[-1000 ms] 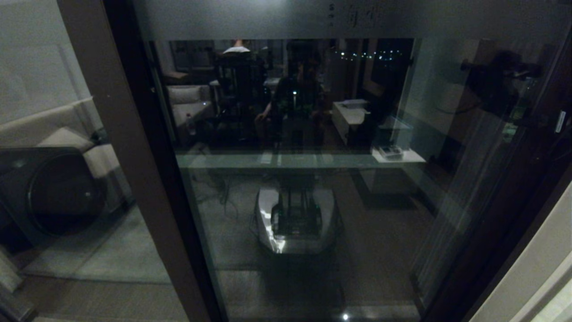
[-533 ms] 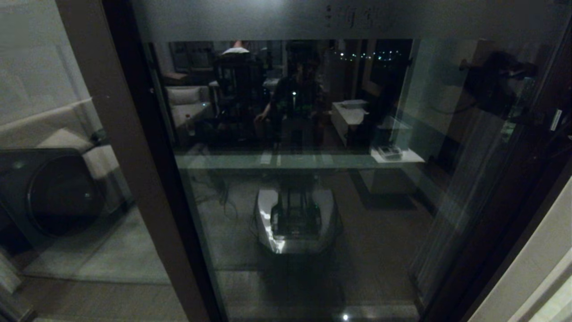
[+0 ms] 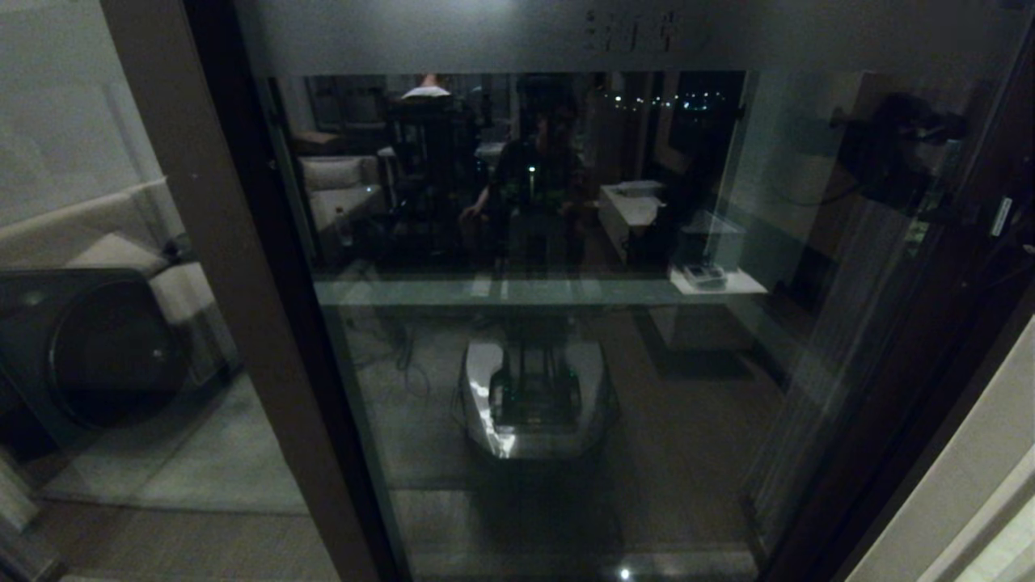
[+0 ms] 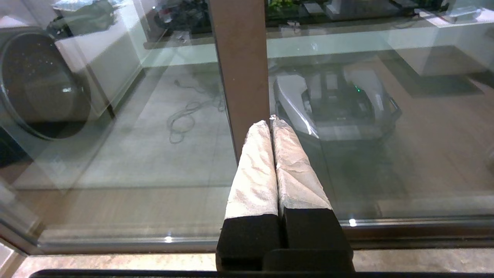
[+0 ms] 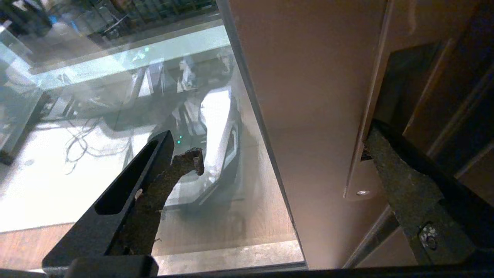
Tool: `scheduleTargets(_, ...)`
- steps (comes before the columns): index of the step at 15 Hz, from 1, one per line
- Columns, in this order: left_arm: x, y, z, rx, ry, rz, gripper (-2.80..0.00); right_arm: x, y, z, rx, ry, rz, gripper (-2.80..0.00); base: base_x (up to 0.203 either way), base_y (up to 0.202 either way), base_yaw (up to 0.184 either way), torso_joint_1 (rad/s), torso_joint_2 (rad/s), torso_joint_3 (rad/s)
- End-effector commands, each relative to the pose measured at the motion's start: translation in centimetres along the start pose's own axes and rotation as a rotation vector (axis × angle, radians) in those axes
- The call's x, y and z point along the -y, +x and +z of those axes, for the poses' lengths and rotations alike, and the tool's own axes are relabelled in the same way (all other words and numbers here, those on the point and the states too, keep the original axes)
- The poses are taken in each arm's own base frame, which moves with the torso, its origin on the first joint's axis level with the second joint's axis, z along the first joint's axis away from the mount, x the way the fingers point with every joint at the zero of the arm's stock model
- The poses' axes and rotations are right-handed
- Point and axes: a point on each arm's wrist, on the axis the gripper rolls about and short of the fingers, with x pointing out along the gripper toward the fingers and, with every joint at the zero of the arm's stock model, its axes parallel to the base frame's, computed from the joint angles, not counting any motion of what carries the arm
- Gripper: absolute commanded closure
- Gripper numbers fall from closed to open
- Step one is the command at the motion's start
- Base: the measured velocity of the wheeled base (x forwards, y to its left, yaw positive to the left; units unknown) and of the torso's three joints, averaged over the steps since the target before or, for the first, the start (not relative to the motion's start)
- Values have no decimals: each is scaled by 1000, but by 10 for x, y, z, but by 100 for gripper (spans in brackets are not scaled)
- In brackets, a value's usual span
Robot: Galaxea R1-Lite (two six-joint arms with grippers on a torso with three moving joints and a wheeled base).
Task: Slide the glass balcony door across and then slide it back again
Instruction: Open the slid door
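The glass balcony door (image 3: 525, 364) fills the head view, and its dark pane mirrors the room and my base. In the right wrist view its brown stile (image 5: 320, 116) shows a recessed handle slot (image 5: 409, 77) and a silver screw (image 5: 361, 192). My right gripper (image 5: 283, 143) is open and straddles that stile. One finger (image 5: 401, 173) is tucked into the slot and the other finger (image 5: 154, 177) lies over the glass. My left gripper (image 4: 270, 121) is shut on nothing, its white-wrapped tips against the right edge of another brown stile (image 4: 239, 58).
Behind the glass at the left stands a washing machine (image 3: 97, 347) with a round dark door. A brown stile (image 3: 242, 283) runs diagonally through the left of the head view. A pale wall (image 3: 970, 485) borders the door at the right. The floor track (image 4: 386, 231) runs along the bottom.
The door pane, its top lettering and its right stile have shifted slightly to the left in the head view.
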Motion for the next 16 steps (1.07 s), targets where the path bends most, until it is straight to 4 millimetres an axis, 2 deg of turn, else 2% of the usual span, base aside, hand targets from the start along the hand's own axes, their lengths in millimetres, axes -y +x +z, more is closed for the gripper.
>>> scheduleTargets(1,0,0,0,0,1,0,0,3,4,-3,-8,10,5,-280,0,0,0,0,0,0)
scheduleTargets(16,0,0,0,0,1,0,0,-16,15,-10,-27,12,50,-280,0,0,0,0,0,0)
